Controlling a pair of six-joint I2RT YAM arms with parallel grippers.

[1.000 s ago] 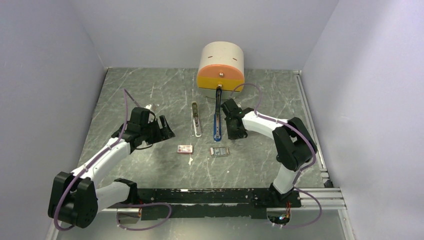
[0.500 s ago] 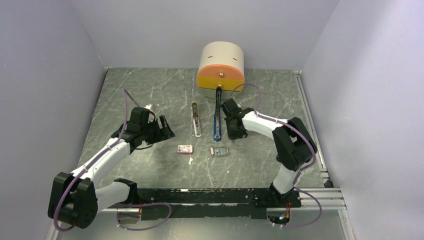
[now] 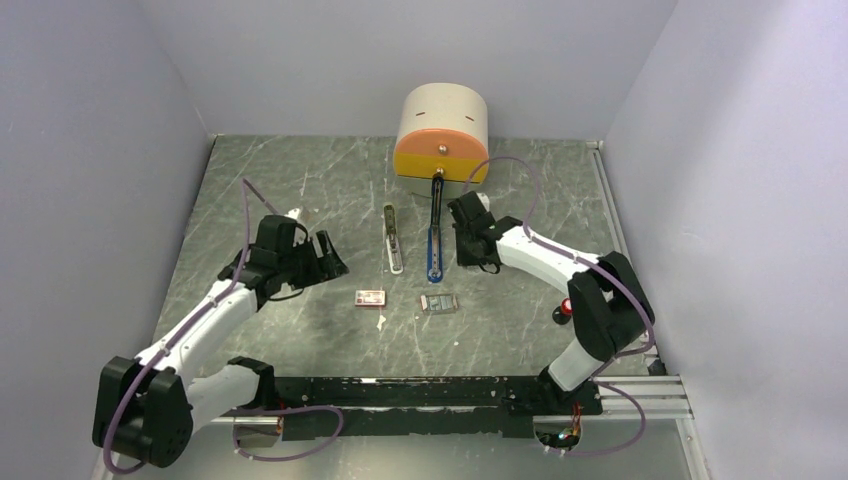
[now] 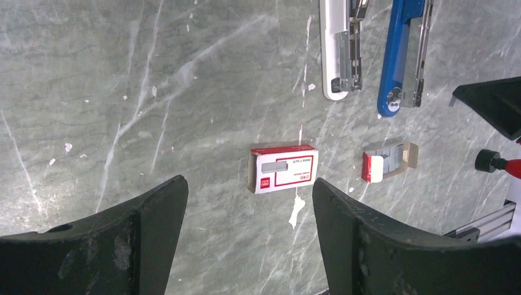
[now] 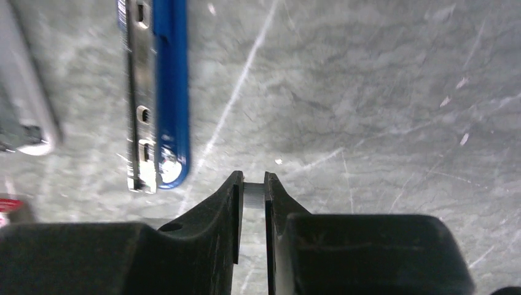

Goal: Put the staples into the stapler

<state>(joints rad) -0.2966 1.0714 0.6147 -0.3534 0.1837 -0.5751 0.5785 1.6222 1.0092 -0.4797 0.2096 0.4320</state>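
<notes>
Top view: the blue stapler [image 3: 434,252] lies around the middle of the tabletop [image 3: 300,180], pointing at the far edge. A white stapler [image 3: 394,242] lies just left of it, and a beige-and-orange drum [image 3: 441,135] sits at the far edge. The right gripper [image 3: 478,260] is just right of the blue one; can't tell its fingers from up here. The left gripper [image 3: 328,263] is over toward the left edge, fingers apart. The red-and-white box [image 3: 369,297] and an open little tray [image 3: 438,303] sit nearer the near edge.

Left wrist: left gripper [image 4: 249,190] spread wide, nothing in it, with the red-and-white box [image 4: 282,169] on the tabletop between the fingertips. The tray [image 4: 393,161] is off to the side, and both staplers [image 4: 402,55] [image 4: 336,49] are beyond.

Right wrist: right gripper [image 5: 253,181] pinched nearly together on the staples [image 5: 254,193], a small silvery strip, up off the tabletop beside the blue stapler [image 5: 169,92].
</notes>
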